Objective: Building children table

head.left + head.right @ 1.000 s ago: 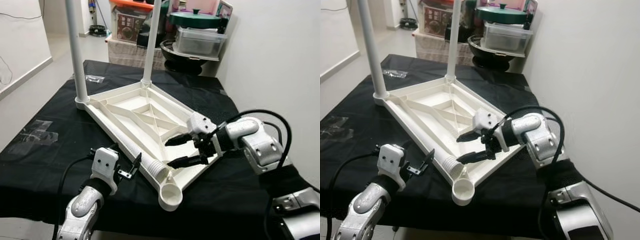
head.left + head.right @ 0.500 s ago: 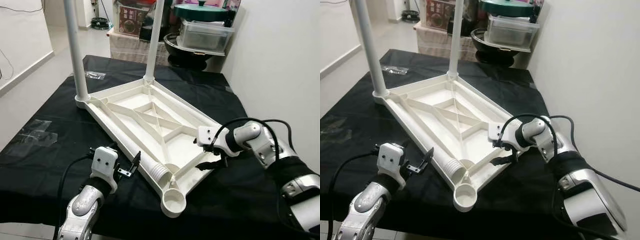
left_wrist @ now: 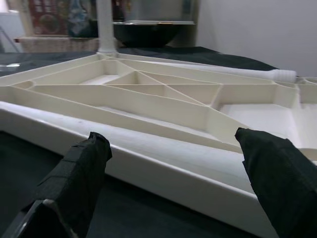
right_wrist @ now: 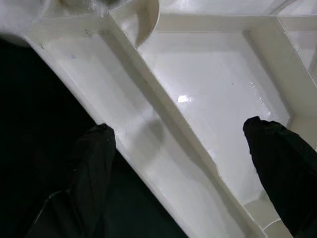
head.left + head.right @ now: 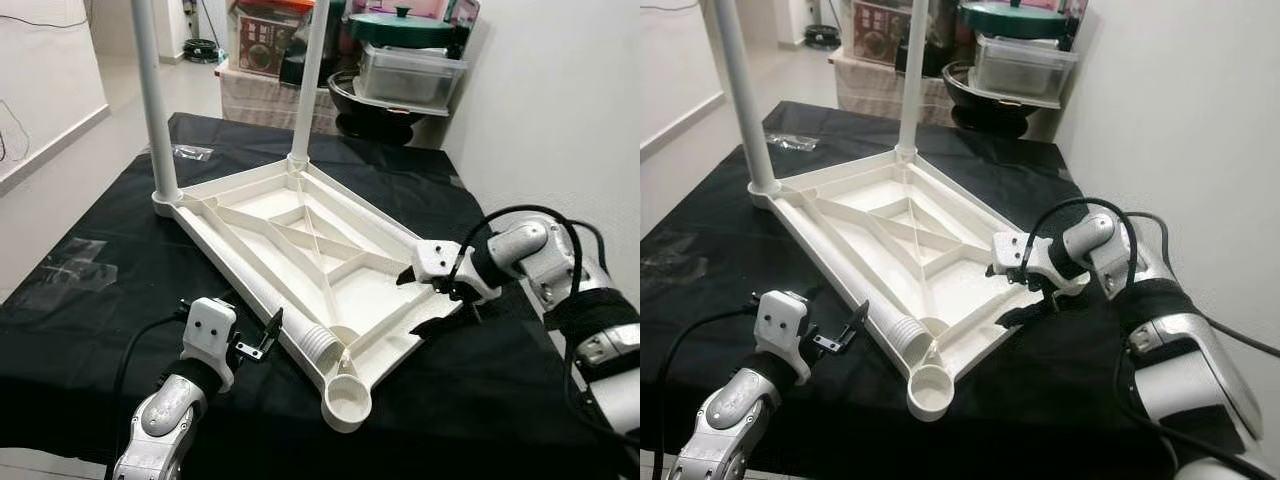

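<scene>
Nearest, the left gripper (image 5: 268,331) hovers spread beside a loose white threaded plastic leg (image 5: 300,334) lying in the upturned white ribbed plastic tabletop (image 5: 300,240) on the black cloth-covered table (image 5: 90,250), the right gripper (image 5: 420,300) straddling its near right rim, fingers apart: likely next, lifting that leg into the empty corner socket (image 5: 345,402).

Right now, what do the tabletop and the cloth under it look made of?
Tabletop: looks like moulded plastic, cream-white and semi-gloss; ribbed underside, with a glare spot in the right wrist view. Cloth: black matte fabric, probably woven; it creases and drapes over the edge.
</scene>
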You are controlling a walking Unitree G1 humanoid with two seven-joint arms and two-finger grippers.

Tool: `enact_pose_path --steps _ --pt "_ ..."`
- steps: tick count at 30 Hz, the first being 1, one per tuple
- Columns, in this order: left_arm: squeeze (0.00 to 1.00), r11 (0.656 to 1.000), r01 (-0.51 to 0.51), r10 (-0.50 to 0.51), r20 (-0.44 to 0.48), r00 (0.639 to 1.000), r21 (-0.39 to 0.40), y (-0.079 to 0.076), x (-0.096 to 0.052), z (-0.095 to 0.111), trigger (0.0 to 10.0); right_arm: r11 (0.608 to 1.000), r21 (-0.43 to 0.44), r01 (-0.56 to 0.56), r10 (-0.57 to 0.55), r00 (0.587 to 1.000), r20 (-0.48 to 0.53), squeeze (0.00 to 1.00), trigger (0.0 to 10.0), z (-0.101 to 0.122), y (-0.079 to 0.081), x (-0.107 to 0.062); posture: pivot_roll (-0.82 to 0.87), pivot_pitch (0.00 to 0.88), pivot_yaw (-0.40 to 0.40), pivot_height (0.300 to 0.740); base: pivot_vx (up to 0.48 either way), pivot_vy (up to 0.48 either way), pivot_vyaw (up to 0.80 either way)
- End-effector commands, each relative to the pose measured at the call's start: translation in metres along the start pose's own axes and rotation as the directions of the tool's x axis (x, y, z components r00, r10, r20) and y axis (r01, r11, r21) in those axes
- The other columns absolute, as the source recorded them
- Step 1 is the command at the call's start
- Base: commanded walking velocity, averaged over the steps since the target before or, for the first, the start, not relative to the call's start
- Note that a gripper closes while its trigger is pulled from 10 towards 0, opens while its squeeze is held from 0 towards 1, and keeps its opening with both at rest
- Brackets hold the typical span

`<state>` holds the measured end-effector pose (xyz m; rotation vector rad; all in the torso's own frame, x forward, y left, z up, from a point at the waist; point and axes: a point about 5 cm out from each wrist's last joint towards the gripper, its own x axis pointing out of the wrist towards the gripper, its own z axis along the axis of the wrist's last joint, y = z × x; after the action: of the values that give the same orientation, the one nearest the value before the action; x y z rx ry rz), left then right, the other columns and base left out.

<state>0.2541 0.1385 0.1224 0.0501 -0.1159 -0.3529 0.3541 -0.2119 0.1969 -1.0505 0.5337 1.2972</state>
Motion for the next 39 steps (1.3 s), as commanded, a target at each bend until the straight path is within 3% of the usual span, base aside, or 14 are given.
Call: enact_pose_path --steps 1,7,13,14,15,16,21,22,23,24,34,39 --pt "0.00 1.000 0.014 -0.014 0.001 1.000 -0.012 -0.003 0.002 -0.001 10.0 1.000 -0.007 -0.017 0.017 0.999 -0.044 1.00 10.0 -0.009 0.006 0.005 0.07 0.000 -0.145 0.740 0.000 0.000 0.00" --pt "0.00 1.000 0.014 -0.014 -0.002 1.000 -0.009 -0.002 0.000 -0.001 10.0 0.988 -0.095 -0.123 0.108 0.983 -0.147 1.00 10.0 -0.020 0.023 0.023 0.08 0.000 -0.148 0.740 0.000 0.000 0.00" --pt "0.00 1.000 0.010 -0.010 -0.003 1.000 -0.009 -0.002 0.000 -0.001 10.0 0.988 -0.109 -0.108 0.086 0.979 -0.187 1.00 10.0 -0.022 0.022 0.030 0.08 0.000 -0.155 0.740 0.000 0.000 0.00" --pt "0.00 1.000 0.010 -0.010 -0.001 1.000 -0.011 -0.003 0.000 -0.001 10.0 0.989 -0.107 -0.106 0.085 0.978 -0.191 0.64 10.0 -0.023 0.022 0.034 0.08 0.000 -0.156 0.740 0.000 0.000 0.00" --pt "0.00 1.000 0.010 -0.010 -0.001 1.000 -0.012 -0.004 0.001 -0.001 10.0 0.988 -0.108 -0.109 0.087 0.977 -0.196 0.64 10.0 -0.023 0.024 0.038 0.07 0.000 -0.155 0.740 0.000 0.000 0.00" --pt "0.00 1.000 0.011 -0.011 0.000 1.000 -0.014 -0.005 0.001 -0.001 10.0 0.987 -0.102 -0.123 0.101 0.975 -0.198 0.00 10.0 -0.023 0.027 0.043 0.07 0.000 -0.155 0.740 0.000 0.000 0.00" --pt "0.00 1.000 0.015 -0.015 -0.002 1.000 -0.016 -0.006 0.001 -0.001 10.0 0.990 -0.060 -0.129 0.114 0.970 -0.216 0.00 10.0 -0.026 0.034 0.059 0.07 0.000 -0.150 0.740 0.000 0.000 0.00" --pt "0.00 1.000 0.016 -0.016 -0.002 1.000 -0.016 -0.006 0.001 -0.001 10.0 0.992 -0.044 -0.119 0.106 0.967 -0.231 0.00 1.8 -0.028 0.035 0.064 0.07 0.000 -0.152 0.740 0.000 0.000 0.00" --pt "0.00 1.000 0.016 -0.016 -0.002 1.000 -0.016 -0.006 0.001 -0.001 10.0 0.992 -0.044 -0.119 0.106 0.967 -0.231 0.00 1.8 -0.028 0.035 0.064 0.07 0.000 -0.152 0.740 0.000 0.000 0.00" --pt "0.00 1.000 0.017 -0.017 -0.001 1.000 -0.016 -0.006 0.002 -0.001 10.0 0.993 -0.032 -0.116 0.105 0.965 -0.240 0.00 0.0 -0.029 0.037 0.067 0.07 0.000 -0.152 0.740 0.000 0.000 0.00" --pt "0.00 1.000 0.013 -0.013 -0.001 1.000 -0.015 -0.006 0.001 -0.001 10.0 0.986 -0.003 -0.166 0.159 0.947 -0.280 0.00 0.0 -0.039 0.047 0.071 0.06 0.000 -0.159 0.740 0.000 0.000 0.00" --pt "0.00 1.000 0.008 -0.008 0.000 1.000 -0.018 -0.007 0.001 -0.002 10.0 0.976 0.145 -0.162 0.185 0.970 -0.161 0.00 0.0 -0.031 0.050 0.078 0.06 0.000 -0.161 0.740 0.000 0.000 0.00"
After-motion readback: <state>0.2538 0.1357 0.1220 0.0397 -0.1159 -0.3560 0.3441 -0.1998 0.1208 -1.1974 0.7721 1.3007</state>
